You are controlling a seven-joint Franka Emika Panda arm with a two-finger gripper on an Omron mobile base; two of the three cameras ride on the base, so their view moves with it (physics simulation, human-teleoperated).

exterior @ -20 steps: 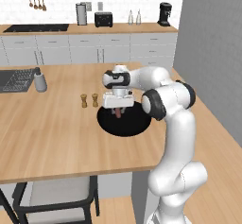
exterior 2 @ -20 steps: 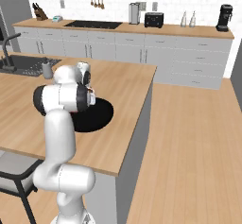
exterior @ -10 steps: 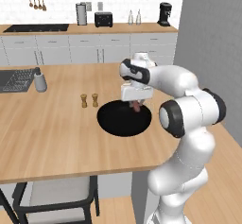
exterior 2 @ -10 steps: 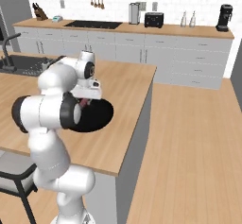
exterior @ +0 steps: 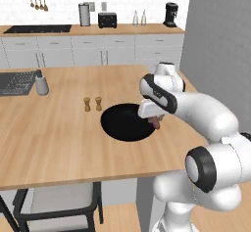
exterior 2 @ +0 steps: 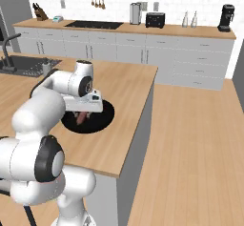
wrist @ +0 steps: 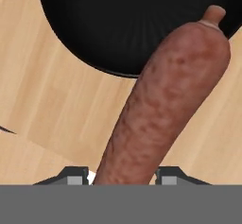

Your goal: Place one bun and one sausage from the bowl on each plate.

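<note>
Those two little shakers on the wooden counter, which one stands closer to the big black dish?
The right-hand shaker in the left base view. It stands nearer the black dish's rim; its twin stands further left.

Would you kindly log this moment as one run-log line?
gripper: shut on sausage | position: over black bowl rim | plates: not seen

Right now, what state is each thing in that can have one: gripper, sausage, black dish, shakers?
gripper: shut on the sausage, raised over the right rim of the black dish.
sausage: held at one end between the fingers, lifted clear of the counter.
black dish: flat on the counter, nothing seen inside it.
shakers: two, upright, side by side, left of the dish.
counter: bare wood around the dish.
</note>
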